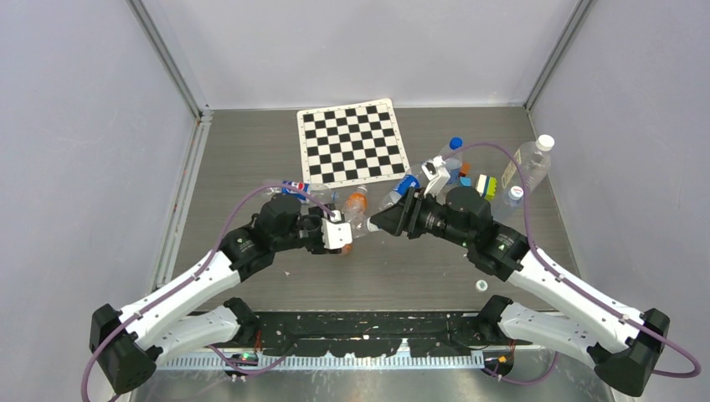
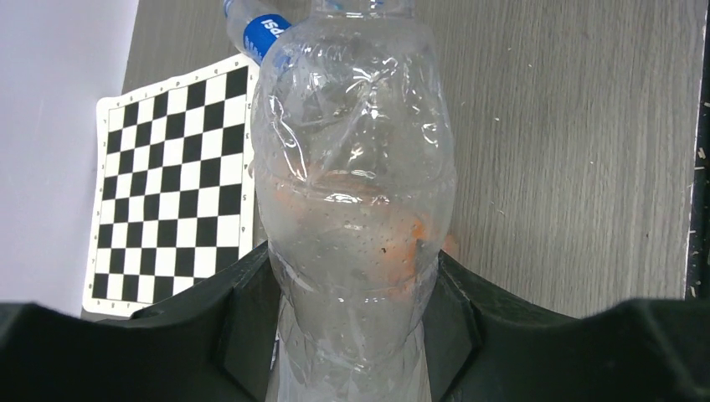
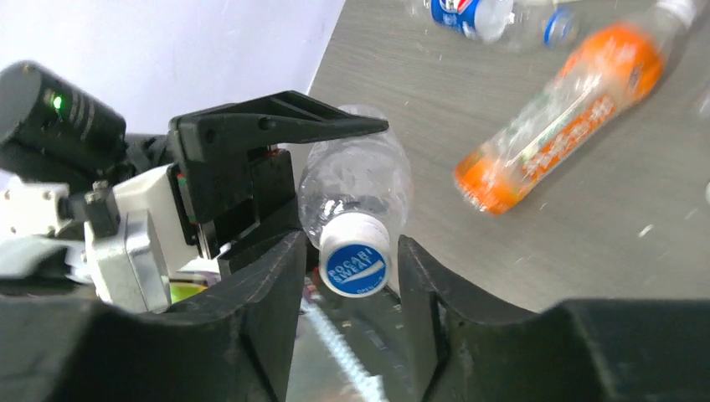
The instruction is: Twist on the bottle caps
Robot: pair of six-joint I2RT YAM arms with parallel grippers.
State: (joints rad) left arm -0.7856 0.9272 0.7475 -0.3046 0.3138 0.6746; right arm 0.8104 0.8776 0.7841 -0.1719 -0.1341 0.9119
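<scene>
My left gripper (image 2: 353,261) is shut on the body of a clear crumpled bottle (image 2: 356,159), which it holds off the table toward the right arm. A white cap with a blue top (image 3: 355,258) sits on that bottle's neck. My right gripper (image 3: 350,244) stands open around this cap, with a narrow gap on each side. In the top view the two grippers meet at the table's middle, left gripper (image 1: 342,231) and right gripper (image 1: 381,219). A loose white cap (image 1: 481,286) lies on the table near the right arm.
An orange-labelled bottle (image 3: 557,109) and a blue-labelled bottle (image 3: 469,12) lie behind the held one. The checkerboard mat (image 1: 352,142) is at the back. More bottles (image 1: 534,161), a yellow-green sponge (image 1: 486,184) and small blocks crowd the back right.
</scene>
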